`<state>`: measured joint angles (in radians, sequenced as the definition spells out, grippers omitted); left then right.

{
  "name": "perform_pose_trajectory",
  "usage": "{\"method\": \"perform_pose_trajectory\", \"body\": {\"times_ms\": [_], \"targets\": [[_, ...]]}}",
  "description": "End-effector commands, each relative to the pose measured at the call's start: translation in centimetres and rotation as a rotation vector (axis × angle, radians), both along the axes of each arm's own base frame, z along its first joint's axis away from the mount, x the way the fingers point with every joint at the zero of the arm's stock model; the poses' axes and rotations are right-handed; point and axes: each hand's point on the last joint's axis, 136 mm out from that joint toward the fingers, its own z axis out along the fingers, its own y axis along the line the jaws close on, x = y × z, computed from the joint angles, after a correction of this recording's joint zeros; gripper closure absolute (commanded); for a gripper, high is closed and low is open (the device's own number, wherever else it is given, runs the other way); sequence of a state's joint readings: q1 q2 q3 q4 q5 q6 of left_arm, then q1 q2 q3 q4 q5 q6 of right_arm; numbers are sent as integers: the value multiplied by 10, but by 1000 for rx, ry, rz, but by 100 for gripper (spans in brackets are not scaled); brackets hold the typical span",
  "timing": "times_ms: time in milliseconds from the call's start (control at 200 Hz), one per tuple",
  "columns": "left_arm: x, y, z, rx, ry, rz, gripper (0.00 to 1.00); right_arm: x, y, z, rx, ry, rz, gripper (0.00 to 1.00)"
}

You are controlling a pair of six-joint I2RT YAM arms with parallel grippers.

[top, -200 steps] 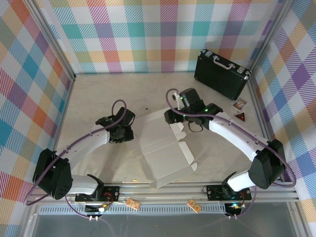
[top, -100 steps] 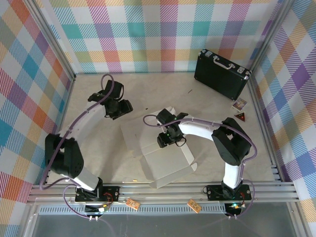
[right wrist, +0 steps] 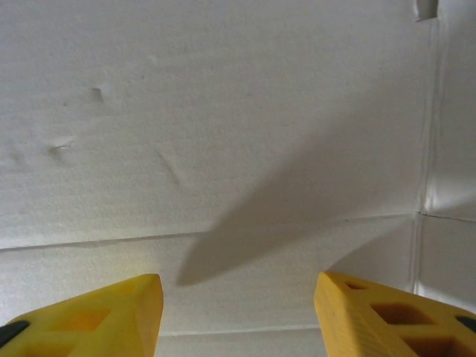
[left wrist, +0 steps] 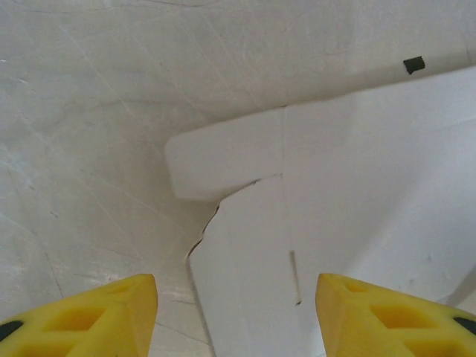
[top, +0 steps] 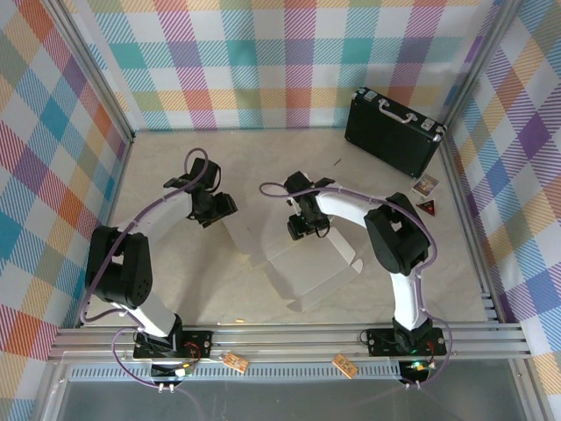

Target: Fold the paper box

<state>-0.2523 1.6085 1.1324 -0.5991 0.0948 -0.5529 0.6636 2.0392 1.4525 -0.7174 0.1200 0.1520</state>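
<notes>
White cardboard, thin, die-cut: the paper box (top: 320,276) lies white side up on the table (top: 175,263). It sits well apart from the black briefcase (top: 392,132), nearer than it and to its left. The nearest panel looks tipped up along a crease; angle not readable.

Right gripper (top: 304,226), nearer than the briefcase and left of it, hangs over the far part of the sheet. Right wrist view: right gripper (right wrist: 238,297) has its jaws partly spread with nothing between them. Flat board lies below, marked by small dents (right wrist: 59,149) and a score line (right wrist: 223,234).

Left gripper (top: 215,208) is further left of the briefcase, at the sheet's left edge. Left wrist view: left gripper (left wrist: 236,297) is likewise partly spread and empty. It points at a rounded flap (left wrist: 223,156) and a short slot (left wrist: 295,275).

Handling, judged:
- Light; likely to skate across the table when pushed.
- Stiff within a panel, hinging freely at the scores.
- Marks and kinks easily, so no hard pinching mid-panel.
- Surface looks smooth, so grip may be poor.

Best hold: a free flap edge, close to its score. The other gripper should press the base panel down so the sheet cannot slide.
</notes>
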Motion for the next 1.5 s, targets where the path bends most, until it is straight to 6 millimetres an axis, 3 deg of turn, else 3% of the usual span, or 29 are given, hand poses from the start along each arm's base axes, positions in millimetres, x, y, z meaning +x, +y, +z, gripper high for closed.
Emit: {"method": "perform_pose_trajectory", "body": {"times_ms": [0,95,225,310,430,585,775,910,1010,1235,1340,1495], "targets": [[2,7,9,-3,-63,14,42,21,-24,-12,-143,-43,65,38],[-2,2,7,-37,-84,-10,42,39,-19,1,-111,-94,77,37],[-17,-11,-4,-118,-69,-49,43,45,-5,33,-19,-171,66,34],[-26,-15,-4,-154,-76,-55,44,37,2,51,43,-182,43,33],[-30,-11,20,-153,-141,-51,45,11,32,64,182,-123,58,35],[-35,-8,60,-164,-233,-47,50,-23,67,52,248,20,110,39],[-47,0,74,-139,-239,-31,49,-47,77,16,183,133,127,47],[-53,-1,89,-168,-285,-29,48,-70,60,-1,120,187,119,48],[-52,4,101,-151,-318,-18,47,-85,37,-9,58,203,107,47],[-55,6,103,-160,-335,9,48,-96,-14,-10,-79,164,93,42],[-54,9,95,-137,-316,12,47,-88,-26,-3,-118,113,107,40],[-45,5,78,-131,-265,4,46,-49,-32,33,-80,-68,5,34]]}}
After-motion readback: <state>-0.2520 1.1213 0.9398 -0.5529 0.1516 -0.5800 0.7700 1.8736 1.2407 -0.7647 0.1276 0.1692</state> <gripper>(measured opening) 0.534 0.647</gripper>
